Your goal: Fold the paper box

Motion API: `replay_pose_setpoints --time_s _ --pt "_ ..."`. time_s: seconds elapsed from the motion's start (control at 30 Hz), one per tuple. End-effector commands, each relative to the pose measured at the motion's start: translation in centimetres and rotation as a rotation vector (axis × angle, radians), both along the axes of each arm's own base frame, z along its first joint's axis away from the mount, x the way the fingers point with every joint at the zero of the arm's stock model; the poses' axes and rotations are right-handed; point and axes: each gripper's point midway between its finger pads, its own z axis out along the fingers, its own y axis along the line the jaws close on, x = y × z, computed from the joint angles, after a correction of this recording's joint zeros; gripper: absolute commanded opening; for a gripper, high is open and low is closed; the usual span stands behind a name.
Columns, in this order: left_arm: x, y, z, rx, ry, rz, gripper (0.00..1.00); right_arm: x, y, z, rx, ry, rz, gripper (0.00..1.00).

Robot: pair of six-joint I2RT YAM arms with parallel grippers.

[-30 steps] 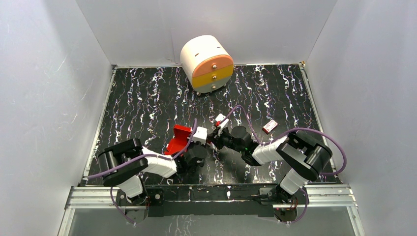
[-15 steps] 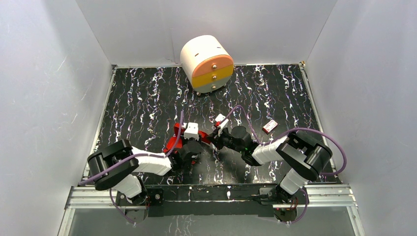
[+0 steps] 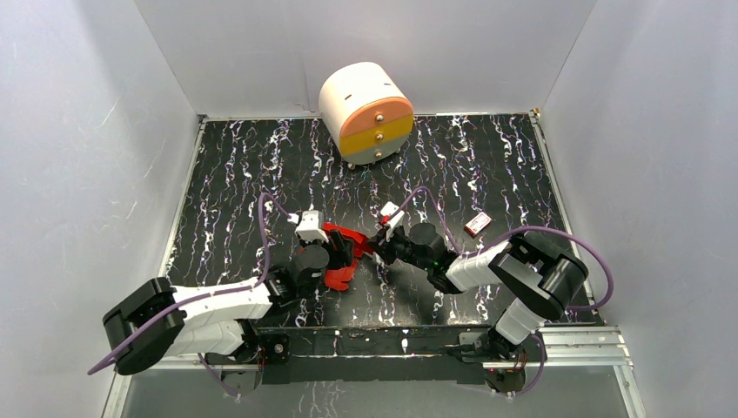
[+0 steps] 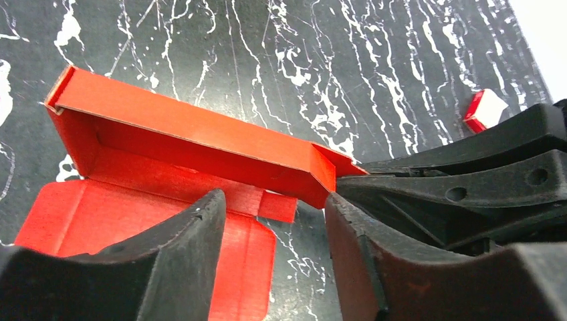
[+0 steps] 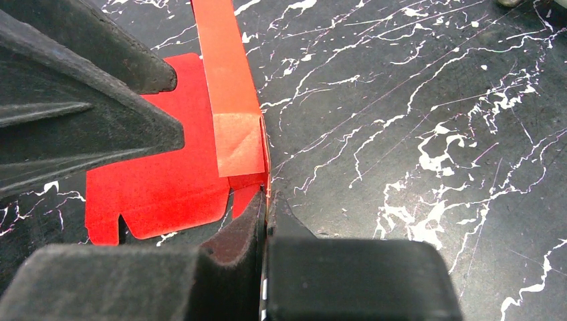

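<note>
The paper box [image 3: 341,272] is bright red card, half formed, near the table's front centre. In the left wrist view one long wall [image 4: 200,137] stands up and a flat flap [image 4: 100,214] lies on the table. My left gripper [image 4: 274,200] hovers open over the flap's right edge, holding nothing; it reaches in from the left [image 3: 339,252]. My right gripper [image 5: 266,204] is shut on the box's thin right end flap, seen as black fingers [image 4: 468,180] at the wall's end. From above it [image 3: 376,250] sits just right of the box.
A round white, orange and yellow drawer unit [image 3: 366,111] stands at the back centre. A tiny red-and-white packet [image 3: 477,224] lies to the right, also seen as a packet [image 4: 485,110] in the left wrist view. White walls close three sides.
The left arm has swung up and to the left and its wrist has drawn back left of the box. Its jaws have widened. The right gripper has kept still on the box's end.
</note>
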Motion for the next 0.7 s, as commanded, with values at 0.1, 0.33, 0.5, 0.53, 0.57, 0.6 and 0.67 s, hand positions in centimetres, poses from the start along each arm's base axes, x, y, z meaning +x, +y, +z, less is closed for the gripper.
replay_pose_setpoints --time_s 0.1,0.33,0.5,0.53,0.57,0.6,0.67 --pt "-0.2 -1.6 1.2 -0.160 0.049 -0.053 0.62 0.5 1.0 1.3 0.022 -0.036 0.010 0.00" --pt "1.2 -2.0 0.9 -0.164 0.053 -0.038 0.62 0.4 1.0 1.2 0.018 -0.035 0.016 0.00" --pt "2.0 -2.1 0.8 -0.162 0.043 -0.023 0.57 0.3 1.2 1.0 0.013 -0.032 0.026 0.00" --pt "2.1 -2.1 0.9 -0.160 0.038 -0.023 0.57 0.3 1.2 1.0 0.013 -0.031 0.027 0.00" --pt "2.3 -2.1 1.0 -0.158 0.033 -0.021 0.56 0.3 1.3 0.9 0.010 -0.030 0.028 0.00" --pt "2.4 -2.2 1.2 -0.160 0.028 -0.022 0.56 0.2 1.3 0.8 0.006 -0.028 0.028 0.00" --pt "2.5 -2.2 1.5 -0.160 0.017 -0.022 0.55 0.2 1.3 0.6 -0.001 -0.025 0.026 0.00"
